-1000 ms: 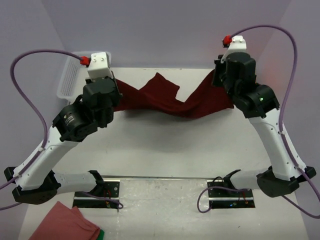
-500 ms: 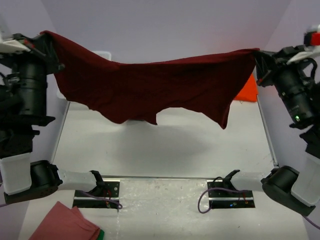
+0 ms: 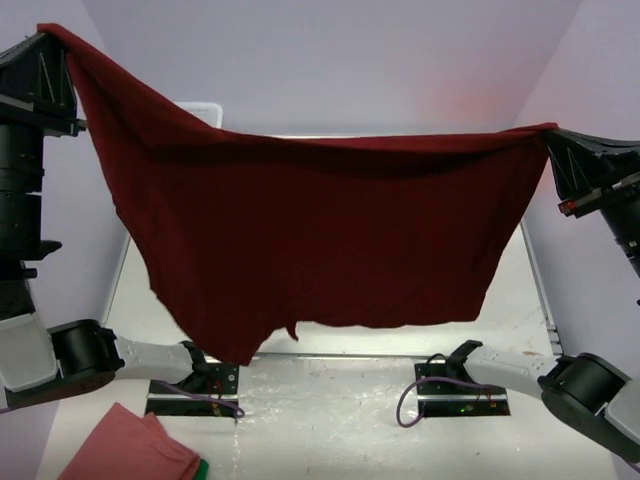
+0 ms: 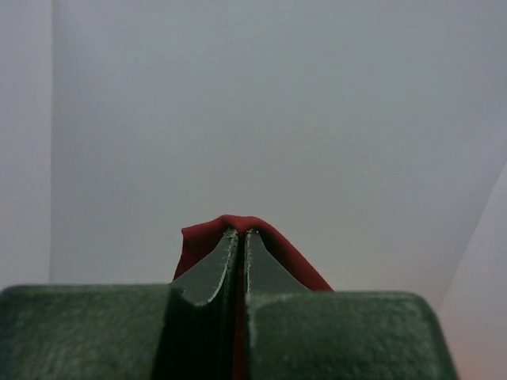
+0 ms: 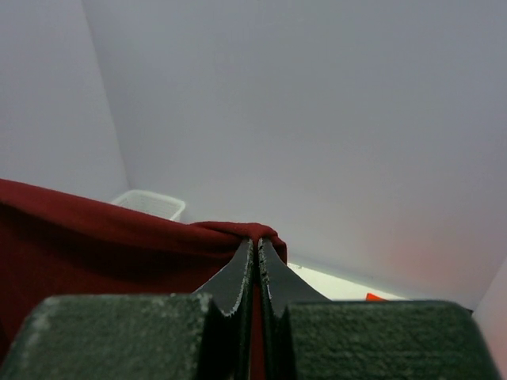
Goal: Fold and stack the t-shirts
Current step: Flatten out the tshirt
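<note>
A dark maroon-red fabric t-shirt (image 3: 320,240) hangs spread wide in the air over the white desk (image 3: 330,400), stretched between the two arms. The left arm (image 3: 22,190) holds its end higher, jaws clenched on one top corner. The right arm (image 3: 605,195) has its jaws pinched tight on the opposite corner. The hem droops lowest toward the left. A salmon-pink cloth with a green edge (image 3: 125,445) lies at the near left, apart from the shirt.
</note>
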{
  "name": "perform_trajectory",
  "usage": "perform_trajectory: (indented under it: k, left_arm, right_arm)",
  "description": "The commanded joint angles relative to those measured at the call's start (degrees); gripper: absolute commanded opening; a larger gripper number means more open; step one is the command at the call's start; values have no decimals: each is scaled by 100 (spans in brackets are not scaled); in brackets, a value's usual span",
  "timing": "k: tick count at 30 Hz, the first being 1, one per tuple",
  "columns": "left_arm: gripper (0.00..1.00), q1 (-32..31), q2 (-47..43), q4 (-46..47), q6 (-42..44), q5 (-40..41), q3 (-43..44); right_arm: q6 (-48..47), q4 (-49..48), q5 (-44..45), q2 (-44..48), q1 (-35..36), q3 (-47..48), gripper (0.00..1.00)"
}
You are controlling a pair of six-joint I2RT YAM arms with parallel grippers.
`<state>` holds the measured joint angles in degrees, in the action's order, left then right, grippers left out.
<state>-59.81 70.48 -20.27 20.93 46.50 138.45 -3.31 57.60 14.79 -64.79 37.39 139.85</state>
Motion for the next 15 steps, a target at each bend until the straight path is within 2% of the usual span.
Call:
perform_trajectory:
  k: [1, 3, 6, 8, 9, 10, 11, 12, 13, 15]
  left_arm:
    - [0, -22, 194, 391, 472, -624, 8]
    - [0, -57, 378, 532, 675, -529, -168]
    - [0, -48, 879, 770, 1167, 269, -588]
    - [0, 118, 1047, 876, 889, 211, -976]
    - [0, 589, 1099, 711, 104, -347, -1187]
    - [0, 933, 1248, 135, -365, -770, -1241]
    - [0, 1293, 1336, -54, -770, -1105, -1320]
    - [0, 1827, 1424, -134, -1305, -1613, -1756]
    - [0, 2076, 1599, -48, -1519, -1922, -2091]
    - [0, 2647, 1907, 311, -1932, -2607, -2880]
  right_arm:
    - [-170, -188, -91, 2, 6, -203, 0]
    - [-179, -232, 111, -138, -3, -580, 0]
    - [-170, -337, 621, -427, -3, -1222, 0]
    - [-47, -504, 929, -516, -108, -1924, 0]
    - [5, -644, 903, -560, -204, -2170, 0]
    - [163, -706, 868, -639, -432, -2634, 0]
    - [242, -863, 772, -674, -556, -2882, 0]
    - [287, -934, 684, -692, -696, -3146, 0]
    - [479, -1014, 666, -762, -924, -3618, 0]
    - [577, -1137, 605, -903, -1171, -3955, 0]
